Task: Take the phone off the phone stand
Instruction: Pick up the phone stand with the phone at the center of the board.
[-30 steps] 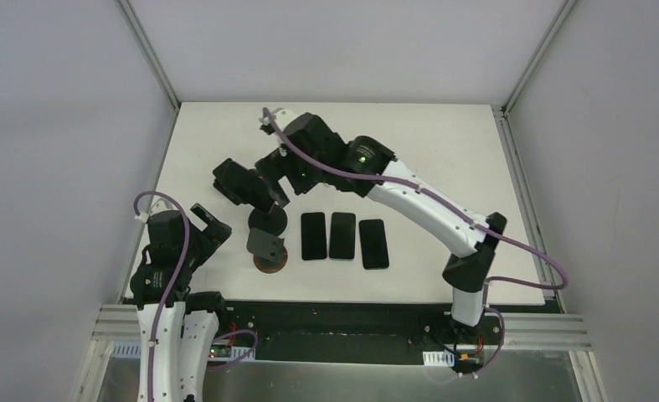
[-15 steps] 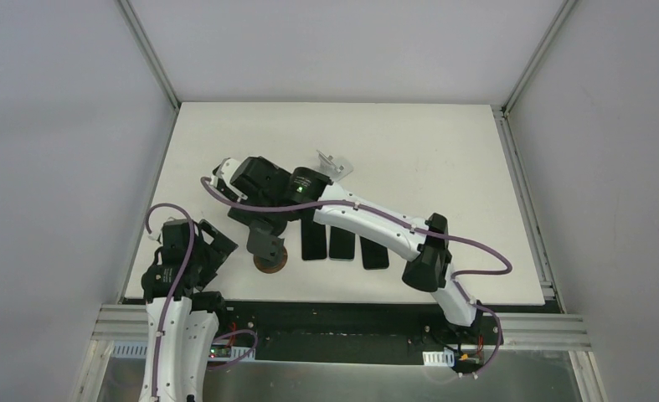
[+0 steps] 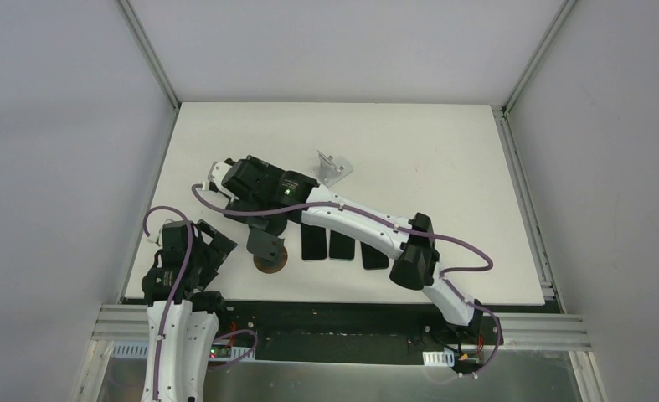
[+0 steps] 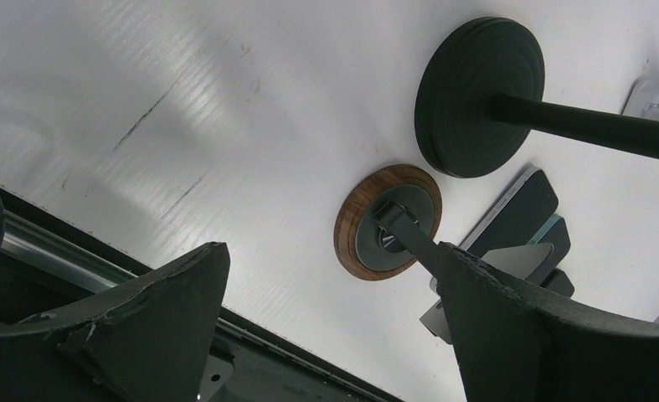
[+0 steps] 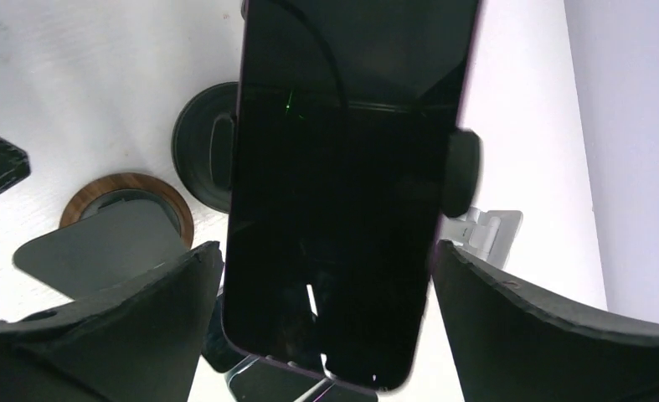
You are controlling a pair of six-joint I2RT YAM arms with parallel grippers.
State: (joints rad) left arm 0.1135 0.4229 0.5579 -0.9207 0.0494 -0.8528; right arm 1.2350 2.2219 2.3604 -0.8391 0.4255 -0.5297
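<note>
A black phone [image 5: 342,193] stands upright in the side clamps [image 5: 462,172] of a black phone stand with a round base [image 5: 198,155]. My right gripper [image 5: 326,247] is open, and its fingers [image 5: 141,310] flank one end of the phone with a thin gap on each side. In the top view my right gripper [image 3: 257,211] hides the phone. My left gripper [image 4: 330,249] is open and empty, low over the table's near left [image 3: 217,247]. It faces a stand with a wooden base [image 4: 481,96].
A second stand with a wooden disc base [image 3: 269,253] stands just in front of the black stand and shows in the left wrist view [image 4: 386,222]. Three dark phones [image 3: 343,244] lie flat to its right, partly under the right arm. A small white stand [image 3: 332,167] sits behind.
My right arm moved a little to the left and lowered its open fingers around the phone on the stand. My left arm drew back slightly toward the near edge.
</note>
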